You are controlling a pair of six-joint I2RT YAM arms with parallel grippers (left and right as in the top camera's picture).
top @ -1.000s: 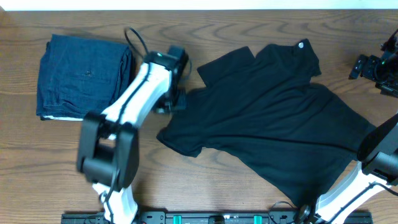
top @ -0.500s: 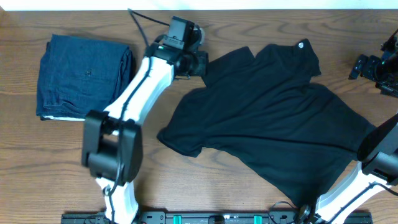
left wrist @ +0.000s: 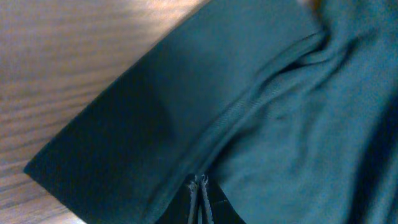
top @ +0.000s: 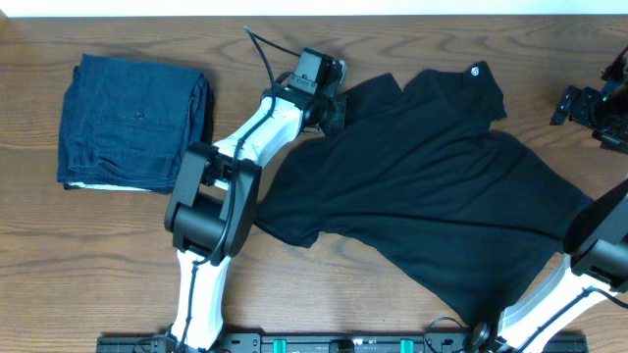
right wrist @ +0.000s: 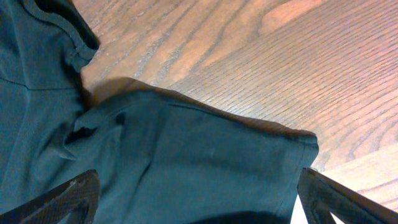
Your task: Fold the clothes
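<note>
Left gripper [left wrist: 200, 190] has swung up onto the black T-shirt's [top: 432, 186] sleeve, jaws shut; right gripper [right wrist: 199, 196] gapes wide, holding nothing.

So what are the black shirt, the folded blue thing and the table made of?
Black shirt: soft matte knit, probably cotton; it wrinkles limply. Folded blue garment: denim-like, mottled weave. Table: wood or wood-look laminate, swirling grain, slight sheen.

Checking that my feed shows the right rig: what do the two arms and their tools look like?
Both arms are alike: the left arm and right arm have white tube links joined by chunky black joints. A thin black cable loops near the left wrist. The left tool ends in slim dark fingers; the right tool has broad dark fingers with brown-flecked edges.
</note>
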